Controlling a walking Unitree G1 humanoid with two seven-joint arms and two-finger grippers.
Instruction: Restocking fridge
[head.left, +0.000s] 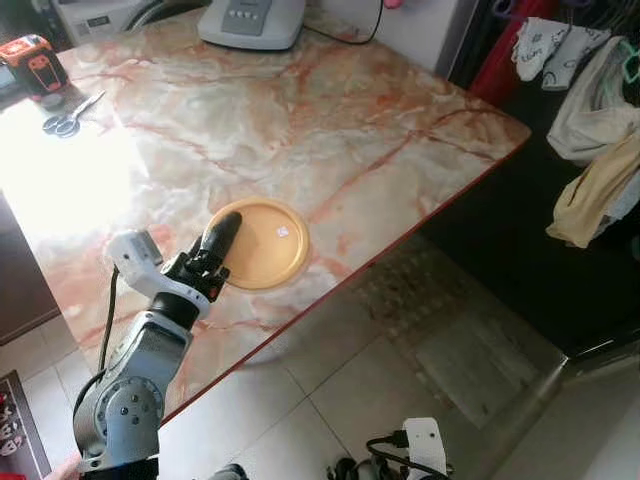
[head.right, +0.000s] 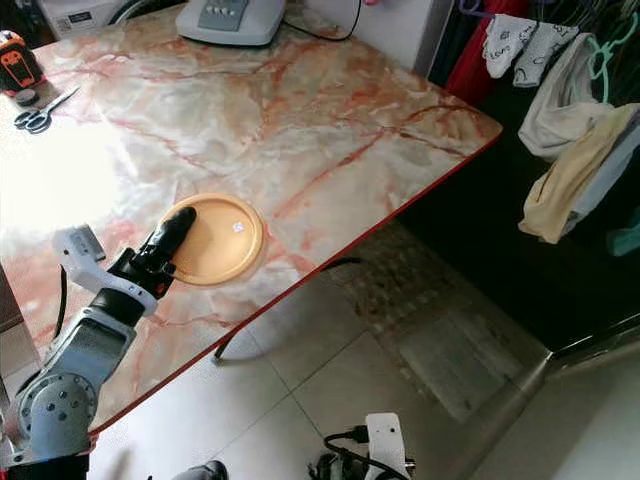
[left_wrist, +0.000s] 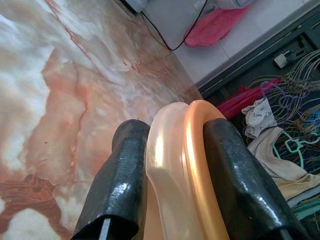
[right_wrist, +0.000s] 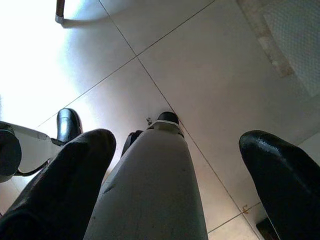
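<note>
I see a counter (head.left: 300, 110) with a polished marble-look top, pale with reddish veins, glossy enough to throw a hard white glare. The round yellow-orange plate (head.left: 268, 243) looks like smooth plastic with a soft sheen along its rim. My left gripper (left_wrist: 170, 165) has black fingers (left_wrist: 122, 180) of shiny, slightly dimpled rubbery plastic; the arm behind it is brushed silver metal. The floor (right_wrist: 200, 65) is smooth pale tile with a dull shine. Soft matt cloth garments (head.left: 590, 120) hang at my right. The scissors (head.left: 68, 115) show bare metal blades.
</note>
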